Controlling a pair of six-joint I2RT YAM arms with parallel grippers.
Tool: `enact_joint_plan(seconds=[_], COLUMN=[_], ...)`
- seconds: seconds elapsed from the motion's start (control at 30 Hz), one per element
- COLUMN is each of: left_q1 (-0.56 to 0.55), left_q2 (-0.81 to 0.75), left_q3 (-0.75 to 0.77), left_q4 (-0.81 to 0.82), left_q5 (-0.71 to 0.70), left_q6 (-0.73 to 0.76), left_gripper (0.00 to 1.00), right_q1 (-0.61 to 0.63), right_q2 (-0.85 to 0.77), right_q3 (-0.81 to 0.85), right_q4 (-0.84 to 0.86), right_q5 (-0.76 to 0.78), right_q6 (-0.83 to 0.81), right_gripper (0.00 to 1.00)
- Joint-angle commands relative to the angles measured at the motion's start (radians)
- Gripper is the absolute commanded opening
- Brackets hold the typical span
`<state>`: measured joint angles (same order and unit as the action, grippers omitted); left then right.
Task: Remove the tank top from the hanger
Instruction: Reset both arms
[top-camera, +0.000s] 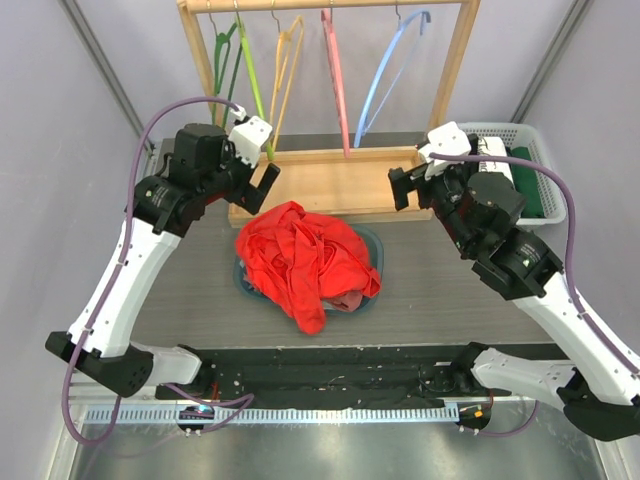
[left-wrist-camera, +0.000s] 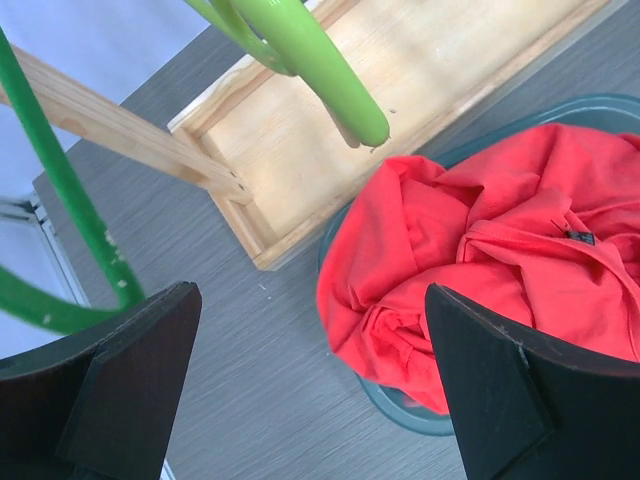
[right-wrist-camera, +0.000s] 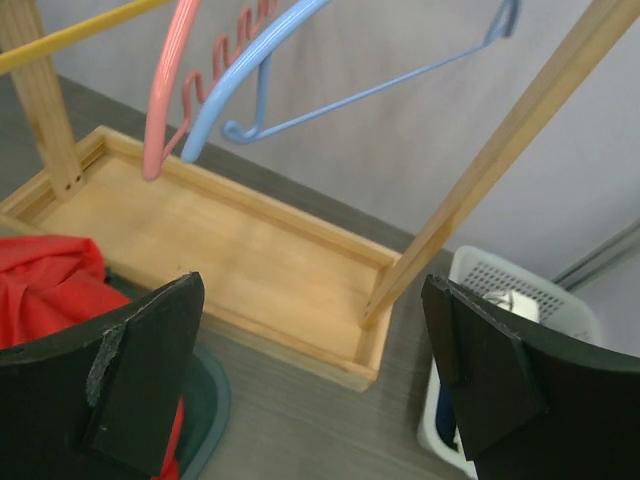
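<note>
Looking just in front of the light wooden hanger rack (top-camera: 340, 185), you find the crumpled red fabric tank top (top-camera: 305, 262) heaped in the shallow teal plastic basin (top-camera: 376, 246). It looks free of any hanger. The left hand (top-camera: 255, 178) and the right hand (top-camera: 412, 180) hang at the rack's front corners, fingers apart and holding nothing, which suggests a release. Right of the rack, the white plastic mesh basket (top-camera: 545, 165) holds something dark green.

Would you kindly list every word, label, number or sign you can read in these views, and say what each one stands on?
No legible text appears in any of the three views.
Too small and blurred to read: the small dark tag sewn on the crumpled red fabric garment.
</note>
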<state>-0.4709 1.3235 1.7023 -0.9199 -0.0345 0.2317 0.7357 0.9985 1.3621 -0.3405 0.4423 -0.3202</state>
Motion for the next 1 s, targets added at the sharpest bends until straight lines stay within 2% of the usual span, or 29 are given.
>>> enact_joint_plan(seconds=[0.0, 0.23, 0.47, 0.67, 0.97], left_q1=[0.003, 0.057, 0.144, 0.184, 0.267], left_q2=[-0.035, -0.082, -0.153, -0.172, -0.152], left_q3=[0.013, -0.039, -0.234, -0.314, -0.411], left_q4=[0.064, 0.058, 0.133, 0.176, 0.245], left_q5=[-0.053, 0.013, 0.031, 0.073, 0.125], left_q6=[-0.046, -0.117, -0.138, -0.152, -0.159], left_gripper=[1.0, 1.0, 1.0, 1.0, 1.0], right_q1=[0.002, 0.002, 0.002, 0.002, 0.002], right_q2=[-0.032, -0.071, 0.05, 0.091, 0.003], right_q3=[-0.009, -0.06, -0.072, -0.096, -0.187], right_q4=[-0.141, -0.19, -0.301, -0.282, -0.252], right_q5=[-0.079, -0.151, -0.013, 0.065, 0.15], right_q6=[0.196, 0.32, 0.506, 0.512, 0.51], right_gripper=[1.0, 1.0, 1.0, 1.0, 1.0])
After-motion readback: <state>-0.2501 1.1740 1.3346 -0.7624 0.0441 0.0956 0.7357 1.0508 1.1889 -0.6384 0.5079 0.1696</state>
